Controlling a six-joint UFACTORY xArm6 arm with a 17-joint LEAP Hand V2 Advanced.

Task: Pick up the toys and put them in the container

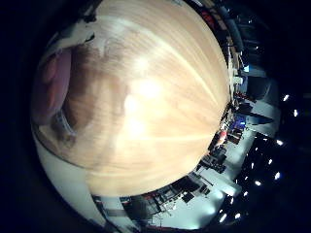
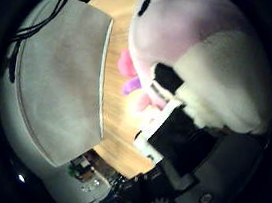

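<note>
Already midway: robot hand [image 2: 172, 131] has its fingers curled against a pink and cream plush toy [image 2: 197, 54], held close to the palm above the wooden tabletop [image 1: 160, 97]. Grey container [image 2: 63, 82] sits near the tabletop edge, just beside. Judged: toy grasped, drop into container left.

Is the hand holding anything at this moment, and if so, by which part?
Yes: the pink and cream plush toy sits close against the palm, with the hand's fingers pressed against its underside near the small pink and purple frills. How fully they wrap around it cannot be told.
</note>
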